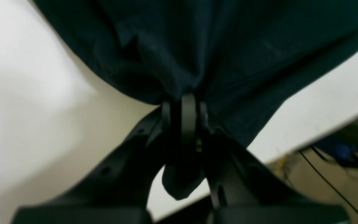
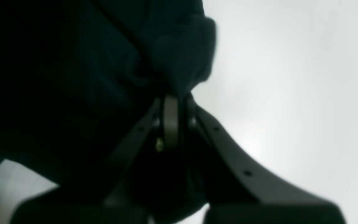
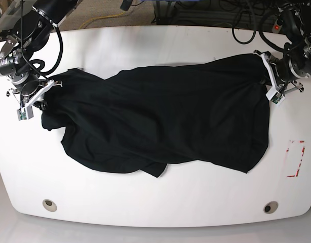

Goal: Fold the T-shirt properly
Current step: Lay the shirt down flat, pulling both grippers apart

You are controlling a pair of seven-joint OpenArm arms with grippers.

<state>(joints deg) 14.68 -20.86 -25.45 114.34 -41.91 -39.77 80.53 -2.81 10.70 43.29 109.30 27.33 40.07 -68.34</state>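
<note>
- The plain black soft cloth T-shirt point(image 3: 165, 121) lies spread and rumpled across the middle of the white oval table point(image 3: 155, 202).
- The left gripper point(image 1: 185, 102) pinches the shirt's edge at one end.
- The right gripper point(image 2: 171, 102) pinches cloth at the opposite end.
- A red-outlined rectangle point(image 3: 296, 158) sits just beyond the shirt, near the left gripper.

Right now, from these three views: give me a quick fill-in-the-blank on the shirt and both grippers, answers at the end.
1. The T-shirt lies spread across a table whose colour is ____.
2. The left gripper is shut on the ____.
3. In the base view, the right gripper holds the shirt at the picture's ____ edge.
4. The red rectangle mark on the table is ____ by the shirt.

Missing words: white; T-shirt; left; not covered
</note>
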